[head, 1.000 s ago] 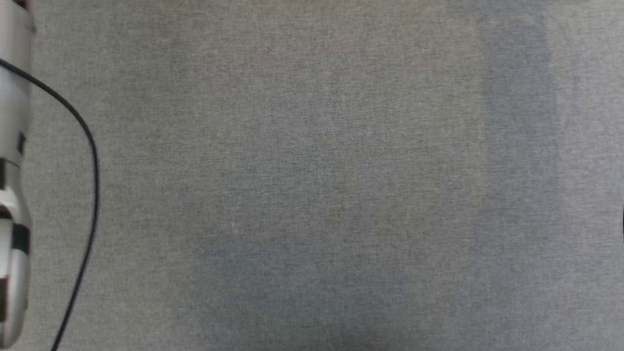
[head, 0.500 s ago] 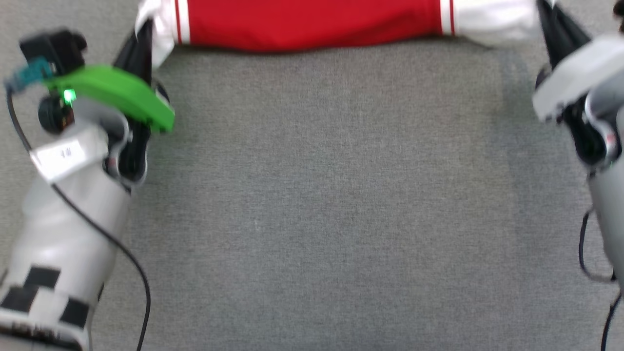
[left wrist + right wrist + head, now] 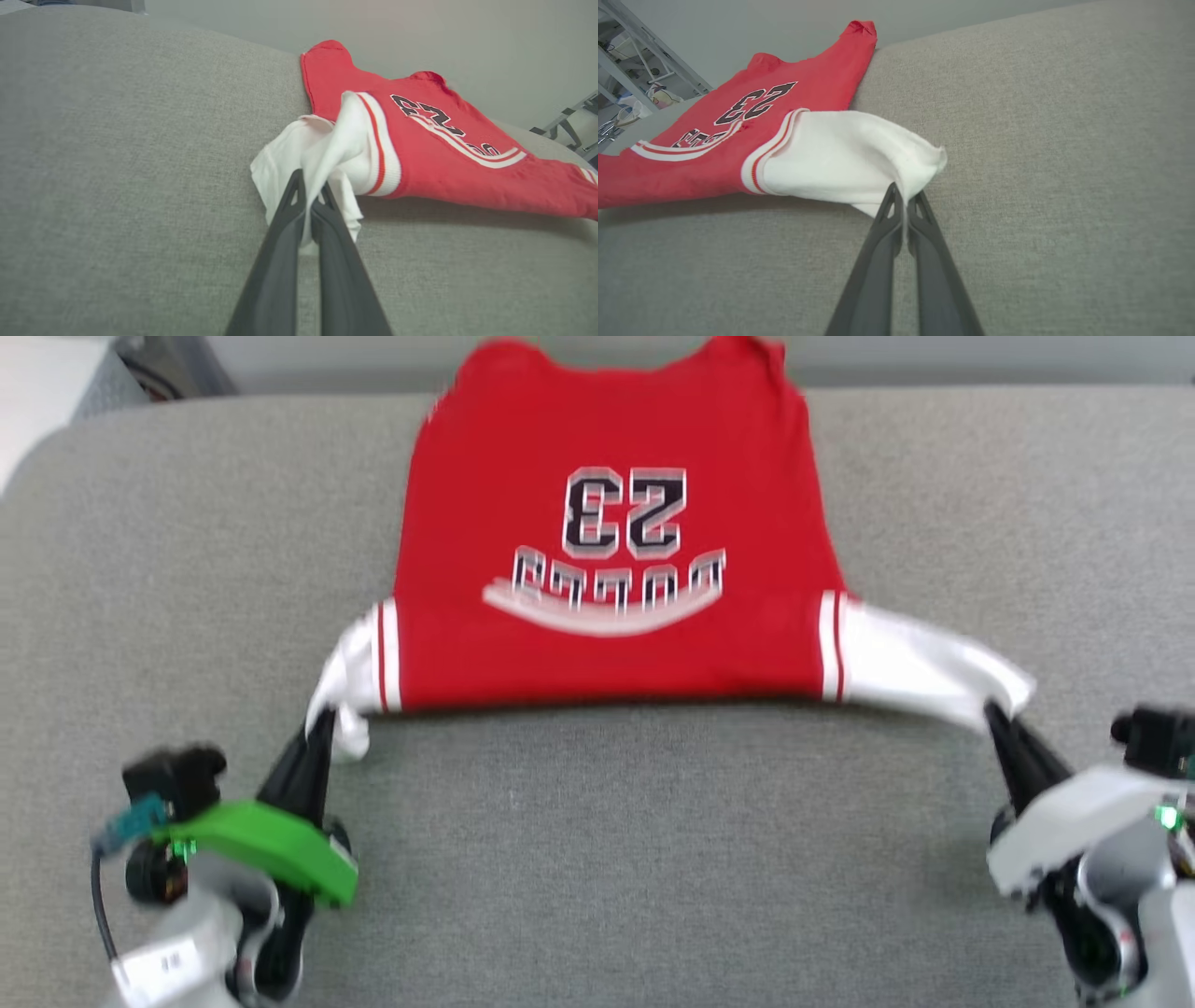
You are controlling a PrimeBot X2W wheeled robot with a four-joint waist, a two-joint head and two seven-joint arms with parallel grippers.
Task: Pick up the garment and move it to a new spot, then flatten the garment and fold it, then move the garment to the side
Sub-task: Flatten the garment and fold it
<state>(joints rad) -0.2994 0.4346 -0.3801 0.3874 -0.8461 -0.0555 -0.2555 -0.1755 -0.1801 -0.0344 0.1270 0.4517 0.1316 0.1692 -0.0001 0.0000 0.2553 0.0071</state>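
Red front of the garment (image 3: 607, 663): black, white-edged "23", upside down to my head camera; the blurred word beside it is apparently "BULLS". White label (image 3: 168, 963) on my left arm (image 3: 201, 929): unreadable.

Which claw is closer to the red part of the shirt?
Left. The left gripper pinches a bunched sleeve close beside the red body of the garment; the right gripper holds the other sleeve's far tip.

A grey cloth-covered surface (image 3: 597, 859), with metal shelving (image 3: 658, 45) beyond its edge.
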